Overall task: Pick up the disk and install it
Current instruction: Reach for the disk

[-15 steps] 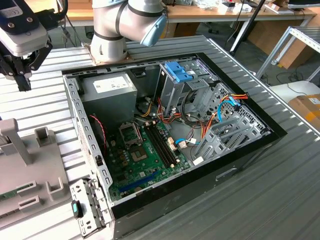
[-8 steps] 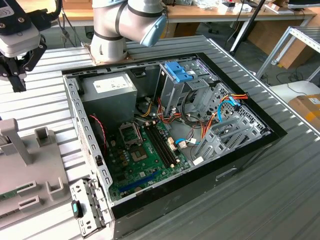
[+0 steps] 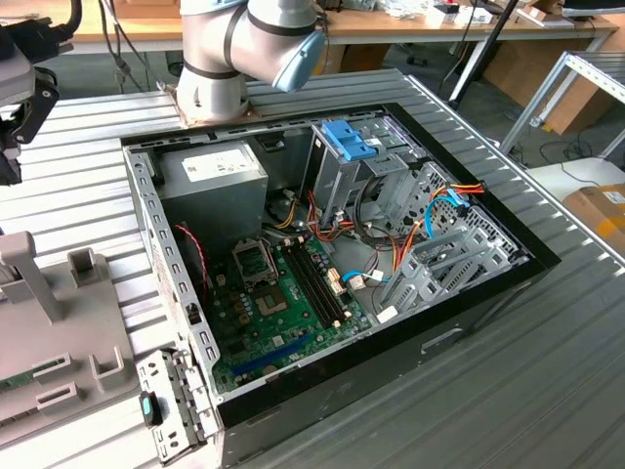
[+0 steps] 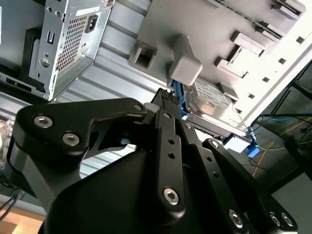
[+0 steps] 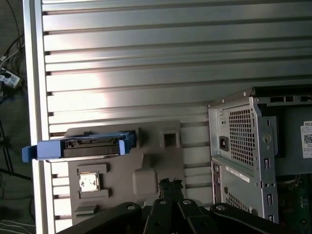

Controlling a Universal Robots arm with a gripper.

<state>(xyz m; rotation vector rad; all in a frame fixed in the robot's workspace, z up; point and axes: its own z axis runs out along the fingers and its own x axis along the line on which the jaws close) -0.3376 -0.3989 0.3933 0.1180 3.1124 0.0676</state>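
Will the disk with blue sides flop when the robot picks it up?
Probably not: the disk looks like a flat metal box, so it should stay stiff. Being metal, it's likely heavy for its size. It stands on edge in the grey holder, so a sideways push might tip it.

Ribbed metal table (image 3: 547, 391) carries 1 open computer case (image 3: 391, 363) and 1 grey fixture (image 3: 98, 327).

Disk (image 5: 92, 145): dark grey edge, bright blue rails; white label in second wrist view. Gripper (image 4: 168, 105): matte black. Table (image 5: 146, 58): silver, ribbed stripes. Holder (image 5: 156, 165): plain grey. Motherboard (image 3: 283, 313): green. Cage latch (image 3: 347, 139): blue.
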